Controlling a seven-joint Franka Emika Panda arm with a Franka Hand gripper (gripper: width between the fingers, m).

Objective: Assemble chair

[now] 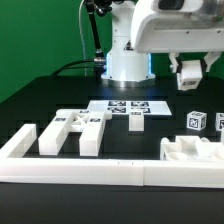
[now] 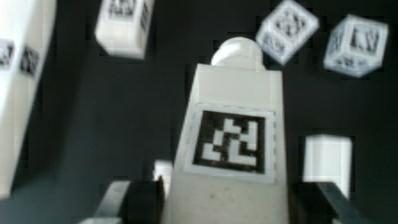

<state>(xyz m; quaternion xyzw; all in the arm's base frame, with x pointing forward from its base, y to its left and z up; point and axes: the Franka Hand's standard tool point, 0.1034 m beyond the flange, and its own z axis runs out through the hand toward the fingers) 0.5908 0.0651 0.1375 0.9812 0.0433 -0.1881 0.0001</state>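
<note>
My gripper (image 1: 190, 80) hangs above the table at the exterior view's right, shut on a white tagged chair bar (image 1: 188, 74). In the wrist view this bar (image 2: 231, 120) runs out from between the dark fingers (image 2: 135, 203) and ends in a rounded peg; the gripper (image 2: 231, 208) clamps its near end. Two tagged cube pieces (image 1: 196, 121) lie on the table below the gripper and also show in the wrist view (image 2: 290, 28). A joined group of white chair panels (image 1: 72, 130) sits at the exterior view's left. A blocky white chair part (image 1: 190, 151) lies at the front right.
The marker board (image 1: 128, 106) lies flat in the middle, in front of the arm's white base (image 1: 128, 62). A long low white border rail (image 1: 80, 170) runs along the front edge, turning back at the left. In the wrist view more white bars (image 2: 121, 30) lie beyond the held bar.
</note>
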